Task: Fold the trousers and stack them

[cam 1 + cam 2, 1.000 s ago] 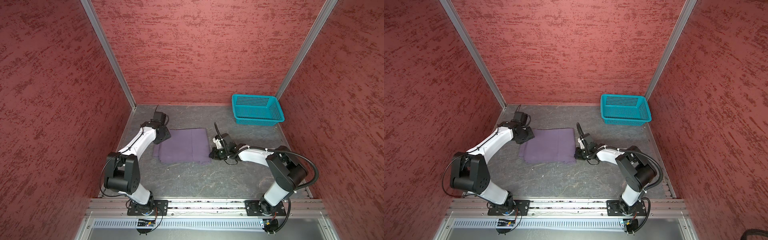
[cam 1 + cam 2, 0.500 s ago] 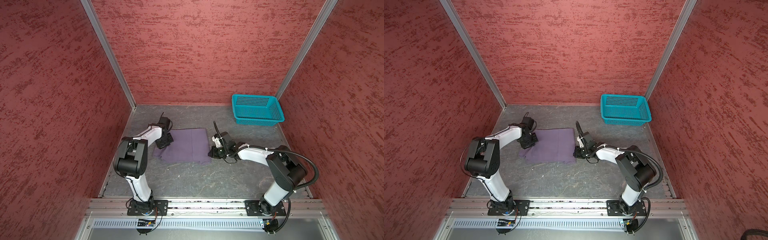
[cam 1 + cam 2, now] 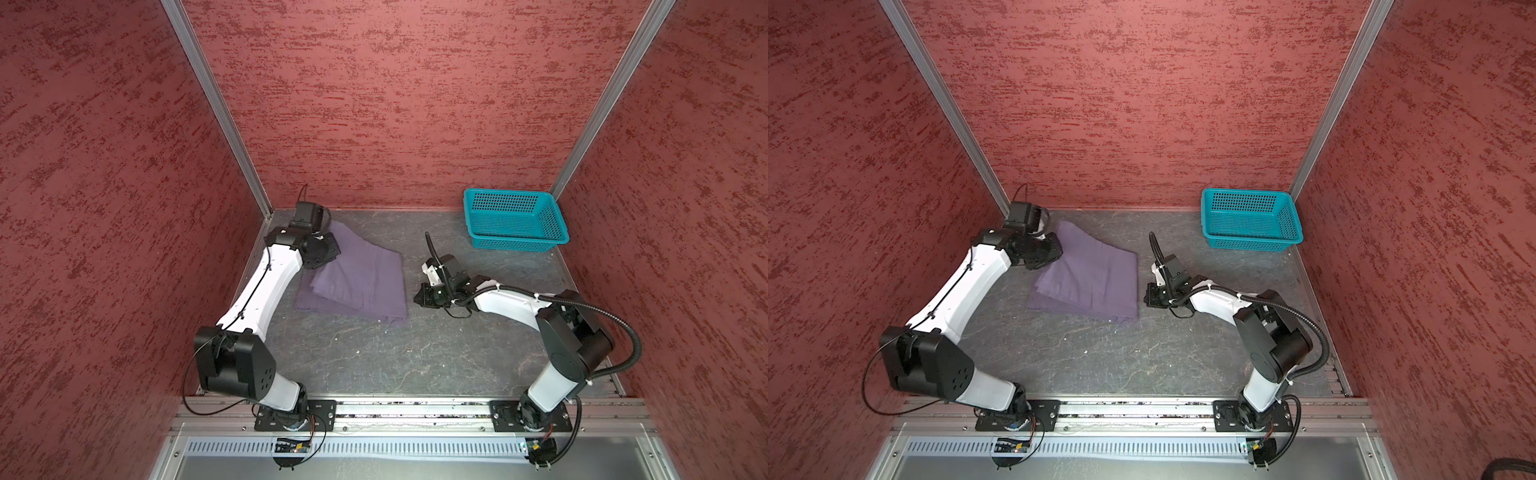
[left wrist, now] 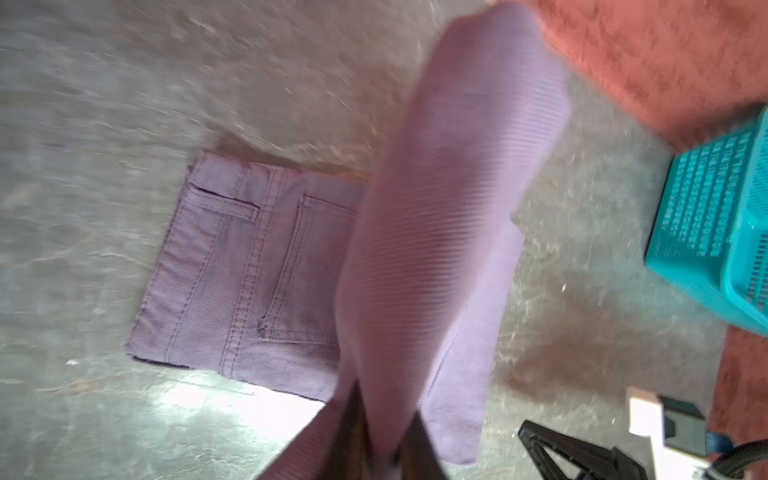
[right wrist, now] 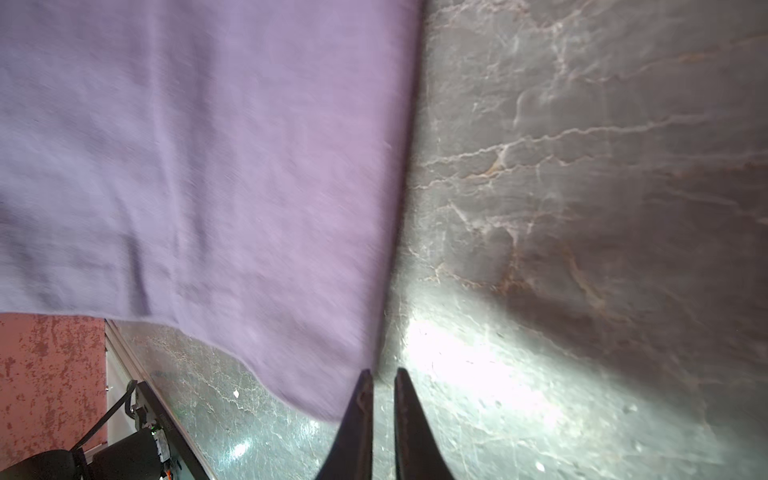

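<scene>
Pinching a raised flap of the trousers [image 3: 361, 282], the left gripper [image 3: 329, 249] sits at their far corner in both top views. The right gripper [image 3: 417, 298] lies just beside their opposite edge. In the left wrist view, blurred cloth seems clamped between the jaws. In the right wrist view, the jaws are nearly together and empty, with the trousers' edge alongside.

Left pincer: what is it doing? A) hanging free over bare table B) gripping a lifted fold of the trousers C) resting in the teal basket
B: in the left wrist view a fold of the trousers rises from between the fingers of the left pincer.
</scene>
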Motion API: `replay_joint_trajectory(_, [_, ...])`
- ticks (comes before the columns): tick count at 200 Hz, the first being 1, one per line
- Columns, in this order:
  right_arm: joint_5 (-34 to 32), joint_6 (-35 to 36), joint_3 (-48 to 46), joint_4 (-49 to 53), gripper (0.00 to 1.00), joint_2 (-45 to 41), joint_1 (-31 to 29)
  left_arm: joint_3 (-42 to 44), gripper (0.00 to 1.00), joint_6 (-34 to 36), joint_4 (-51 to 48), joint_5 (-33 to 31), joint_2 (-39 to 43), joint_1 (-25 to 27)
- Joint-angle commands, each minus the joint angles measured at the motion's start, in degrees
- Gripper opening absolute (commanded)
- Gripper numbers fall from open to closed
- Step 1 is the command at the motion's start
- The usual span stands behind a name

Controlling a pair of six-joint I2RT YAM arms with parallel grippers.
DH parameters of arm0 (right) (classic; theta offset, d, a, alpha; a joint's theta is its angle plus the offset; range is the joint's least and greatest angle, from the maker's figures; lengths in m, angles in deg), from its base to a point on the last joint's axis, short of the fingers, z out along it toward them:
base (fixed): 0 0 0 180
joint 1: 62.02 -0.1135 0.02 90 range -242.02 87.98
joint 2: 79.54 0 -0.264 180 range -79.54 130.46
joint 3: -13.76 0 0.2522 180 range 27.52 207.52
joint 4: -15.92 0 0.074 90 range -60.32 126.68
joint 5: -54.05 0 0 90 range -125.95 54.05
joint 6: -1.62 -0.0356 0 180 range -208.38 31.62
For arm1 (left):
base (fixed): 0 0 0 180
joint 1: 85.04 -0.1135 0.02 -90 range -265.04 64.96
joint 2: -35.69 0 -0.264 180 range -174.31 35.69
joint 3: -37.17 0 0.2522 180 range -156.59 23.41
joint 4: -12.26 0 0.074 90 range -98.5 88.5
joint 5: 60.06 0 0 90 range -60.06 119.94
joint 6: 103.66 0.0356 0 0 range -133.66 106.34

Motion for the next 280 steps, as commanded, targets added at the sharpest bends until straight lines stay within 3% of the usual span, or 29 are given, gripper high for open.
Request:
replay_joint_trajectory(1, [0.15, 0.21, 0.09, -0.56, 0.14, 0.52, 0.31, 5.19, 0.68, 1.44, 3.11, -0.20, -5.07, -8.62])
replay_joint_trajectory(15, [0.58, 0.12, -0.08, -0.54, 0.14, 0.17, 0.31, 5.87, 0.80, 0.24, 4.27, -3.29, -8.09, -14.45])
replay_joint_trajectory(31, [0.25, 0.03, -1.05, -0.44, 0.14, -0.78, 0.31, 7.06, 0.81, -1.91, 5.90, -1.79, -8.42, -18.49])
replay_joint_trajectory(91, [0.61, 0.72, -1.93, -1.04, 0.15, 0.37, 0.31, 12.25, 0.81, -0.38, 9.14, -2.50, -6.93, -10.80])
replay_joint_trajectory(112, [2.21, 0.23, -0.76, -2.25, 0.14, 1.28, 0.26, 14.40, 0.69, -2.39, 10.04, -1.39, -6.94, -9.81])
replay_joint_trajectory(136, [4.72, -0.79, 1.87, -3.59, 0.00, 3.13, 0.18, 14.01, 0.46, -3.41, 10.65, -1.29, -6.02, -5.50])
replay_joint_trajectory(160, [6.90, -1.31, 5.37, -4.45, 0.00, 6.32, -1.06, 13.97, 0.33, -4.35, 10.59, -1.56, -6.88, -1.77])
replay_joint_trajectory(224, [7.86, -0.44, 12.60, -2.82, 0.00, 16.58, -4.52, 23.85, 0.36, -7.52, 17.79, 2.88, -10.73, -4.23])
replay_joint_trajectory(280, [7.55, 1.88, 21.80, 1.53, 0.00, 24.84, -4.47, 23.78, 0.41, -6.64, 22.25, 4.93, -16.81, -9.56])
